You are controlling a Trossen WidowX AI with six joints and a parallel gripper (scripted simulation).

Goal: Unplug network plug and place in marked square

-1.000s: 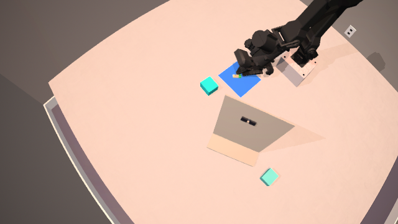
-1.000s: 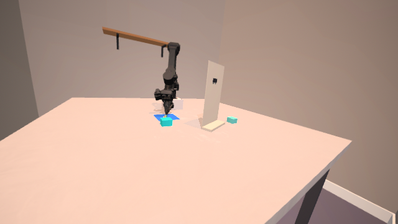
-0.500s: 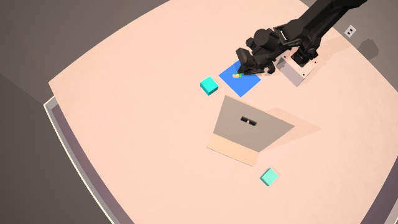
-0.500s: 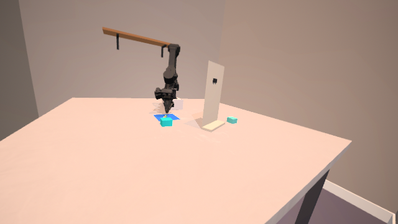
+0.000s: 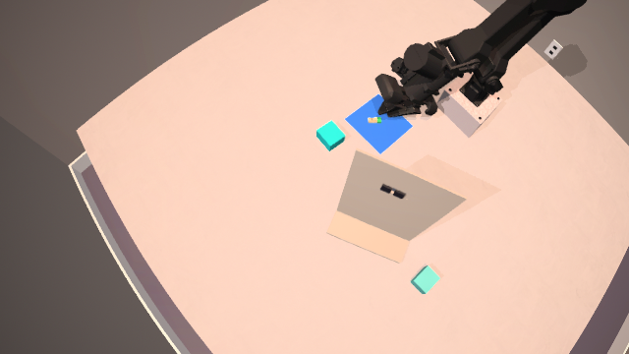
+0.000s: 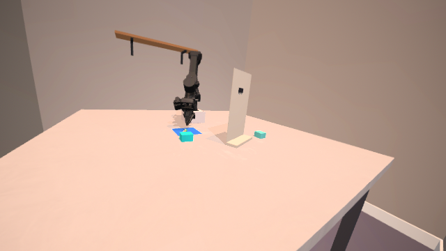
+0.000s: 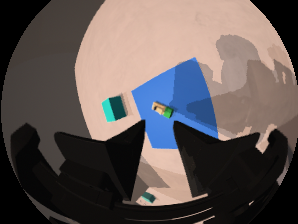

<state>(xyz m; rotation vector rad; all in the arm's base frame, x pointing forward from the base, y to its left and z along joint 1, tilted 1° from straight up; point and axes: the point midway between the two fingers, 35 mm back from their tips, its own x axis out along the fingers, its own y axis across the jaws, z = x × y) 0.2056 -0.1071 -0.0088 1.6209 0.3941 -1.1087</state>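
The small tan and green plug [image 5: 374,120] [image 6: 185,130] [image 7: 162,109] lies on the blue marked square [image 5: 380,143] [image 6: 195,132] [image 7: 162,140], inside its edges. My gripper [image 6: 187,124] [image 7: 158,124] is open and empty. Its fingertips hang a little above the plug's level, apart from the plug, and in the wrist view the plug shows just beyond the gap between them. The upright panel [image 5: 364,172] [image 6: 237,104] stands beside the square, with the dark socket [image 5: 393,191] [image 6: 240,90] in its face and no plug in it.
A bright teal block [image 5: 330,135] [image 6: 186,137] [image 7: 114,108] lies close beside the square. A paler teal block [image 5: 426,279] [image 6: 260,134] [image 7: 148,197] lies on the panel's other side. A pale box-like base [image 5: 459,115] [image 6: 199,117] is near the arm.
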